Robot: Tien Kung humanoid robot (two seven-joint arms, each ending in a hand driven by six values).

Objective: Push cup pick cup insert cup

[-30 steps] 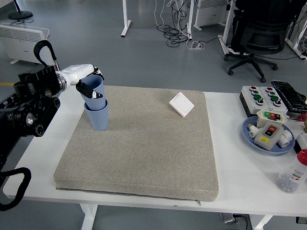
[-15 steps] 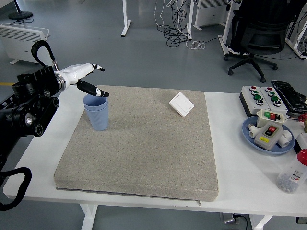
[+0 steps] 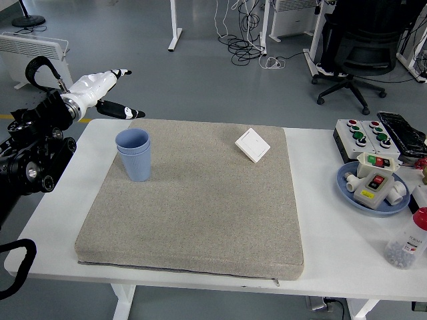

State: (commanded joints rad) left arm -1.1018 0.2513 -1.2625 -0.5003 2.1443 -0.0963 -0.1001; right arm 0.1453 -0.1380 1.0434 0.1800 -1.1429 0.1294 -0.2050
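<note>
Two blue cups [image 3: 134, 155] stand nested, one inside the other, upright on the grey mat [image 3: 200, 213] near its far left corner. My left hand [image 3: 107, 90] is white with black fingertips; it hovers above and to the left of the cups, apart from them, fingers spread and holding nothing. The black left arm comes in from the left edge. My right arm is out of view.
A white flat switch plate [image 3: 252, 145] lies on the mat's far side. At the right stand a button box [image 3: 365, 135], a blue dish [image 3: 348, 189] with small parts, and a bottle [image 3: 407, 243]. An office chair stands beyond the table.
The upper cup dropped fully into the lower one and my left hand let go. The hand then drew back up and to the left, away from the cups.
</note>
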